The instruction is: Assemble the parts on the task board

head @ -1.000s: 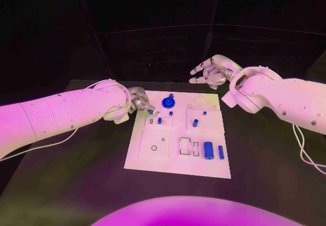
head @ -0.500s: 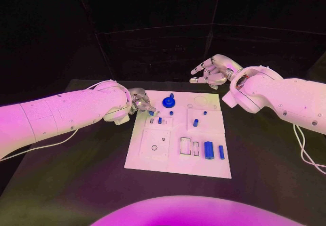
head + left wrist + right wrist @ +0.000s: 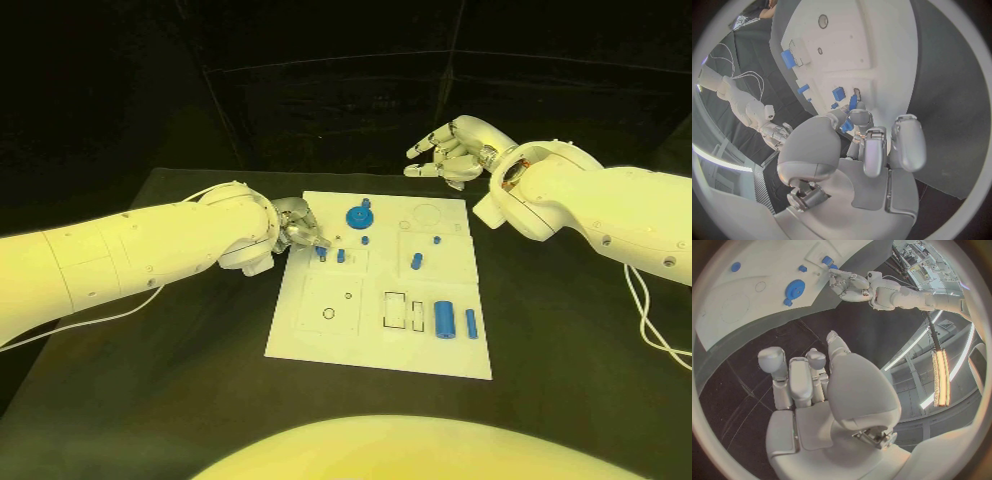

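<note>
The white task board (image 3: 332, 340) lies in the middle of the black table. My left hand (image 3: 299, 230) is at the board's far left edge and pinches a small blue part (image 3: 320, 252) between thumb and fingertip, low over the board beside another small blue peg (image 3: 340, 255). The pinched part (image 3: 846, 126) shows between the fingers (image 3: 861, 119) in the left wrist view. My right hand (image 3: 453, 150) hangs in the air behind the board's far right corner, fingers apart, holding nothing. A blue round disc (image 3: 359, 215) sits near the far edge.
More blue parts are on the board: a thick cylinder (image 3: 443, 319), a thin pin (image 3: 470, 322), and small pegs (image 3: 415, 262) (image 3: 437, 239). The right wrist view shows the board (image 3: 729, 305), the disc (image 3: 795, 290) and my left hand (image 3: 848, 285). Dark table surrounds the board.
My left hand has carried the small blue part a little nearer to me and lower, down beside the neighbouring peg. The right hand has stayed where it was.
</note>
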Robot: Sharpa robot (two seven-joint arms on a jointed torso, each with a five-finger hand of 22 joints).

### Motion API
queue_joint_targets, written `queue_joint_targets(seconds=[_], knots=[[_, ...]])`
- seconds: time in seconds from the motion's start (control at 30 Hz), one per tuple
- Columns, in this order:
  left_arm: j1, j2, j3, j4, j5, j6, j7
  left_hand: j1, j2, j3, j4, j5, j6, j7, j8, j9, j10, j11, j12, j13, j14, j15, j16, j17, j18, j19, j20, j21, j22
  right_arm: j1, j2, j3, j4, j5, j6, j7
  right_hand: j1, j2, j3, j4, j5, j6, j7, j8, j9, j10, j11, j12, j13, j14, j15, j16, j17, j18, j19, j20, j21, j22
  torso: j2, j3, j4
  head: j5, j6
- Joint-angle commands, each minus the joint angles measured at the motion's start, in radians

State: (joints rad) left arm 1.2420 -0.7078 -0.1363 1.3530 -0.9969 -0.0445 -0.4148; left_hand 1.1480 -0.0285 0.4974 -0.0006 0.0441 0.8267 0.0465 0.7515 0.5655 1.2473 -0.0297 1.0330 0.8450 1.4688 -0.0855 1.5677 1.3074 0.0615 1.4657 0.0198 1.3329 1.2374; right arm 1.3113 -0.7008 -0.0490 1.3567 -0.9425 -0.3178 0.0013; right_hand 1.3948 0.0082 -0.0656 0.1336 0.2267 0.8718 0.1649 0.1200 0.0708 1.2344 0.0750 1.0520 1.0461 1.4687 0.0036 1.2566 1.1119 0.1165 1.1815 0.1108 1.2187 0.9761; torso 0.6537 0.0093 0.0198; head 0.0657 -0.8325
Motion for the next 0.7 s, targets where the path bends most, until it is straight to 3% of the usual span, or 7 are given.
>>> queue_joint_targets(seconds=[0.03,0.7], knots=[[-0.004,-0.004,0.001,0.004,-0.004,-0.018,0.023,0.011,0.003,0.075,-0.081,0.003,-0.004,-0.007,-0.005,0.001,0.004,-0.004,0.005,0.004,0.102,-0.008,0.003,0.263,0.009,0.0,-0.006,-0.003,0.001,0.002,0.0,0.001,0.001,0.002,0.004,0.006,0.001,0.008,-0.005,0.001,0.003,-0.007,0.001,0.005,-0.001,0.0,0.0,0.0,-0.001,0.01,-0.006,-0.006,0.001,0.007,0.006,-0.003,-0.004,-0.001,0.0,0.0001,-0.0011,0.001,0.001],[-0.012,-0.004,0.001,0.005,-0.037,-0.005,0.018,0.012,0.003,0.076,-0.082,0.003,-0.003,-0.007,-0.005,0.001,0.005,-0.004,0.005,0.004,0.102,-0.008,0.003,0.263,0.009,0.0,-0.006,-0.003,0.001,0.002,0.0,0.001,-0.001,0.003,0.003,0.009,0.0,0.01,-0.007,0.004,0.003,-0.007,0.001,0.006,-0.001,0.0,0.0,0.0,-0.001,0.01,-0.006,-0.007,0.002,0.007,0.007,-0.003,-0.004,-0.001,0.0,-0.0001,-0.0015,0.001,-0.003]])
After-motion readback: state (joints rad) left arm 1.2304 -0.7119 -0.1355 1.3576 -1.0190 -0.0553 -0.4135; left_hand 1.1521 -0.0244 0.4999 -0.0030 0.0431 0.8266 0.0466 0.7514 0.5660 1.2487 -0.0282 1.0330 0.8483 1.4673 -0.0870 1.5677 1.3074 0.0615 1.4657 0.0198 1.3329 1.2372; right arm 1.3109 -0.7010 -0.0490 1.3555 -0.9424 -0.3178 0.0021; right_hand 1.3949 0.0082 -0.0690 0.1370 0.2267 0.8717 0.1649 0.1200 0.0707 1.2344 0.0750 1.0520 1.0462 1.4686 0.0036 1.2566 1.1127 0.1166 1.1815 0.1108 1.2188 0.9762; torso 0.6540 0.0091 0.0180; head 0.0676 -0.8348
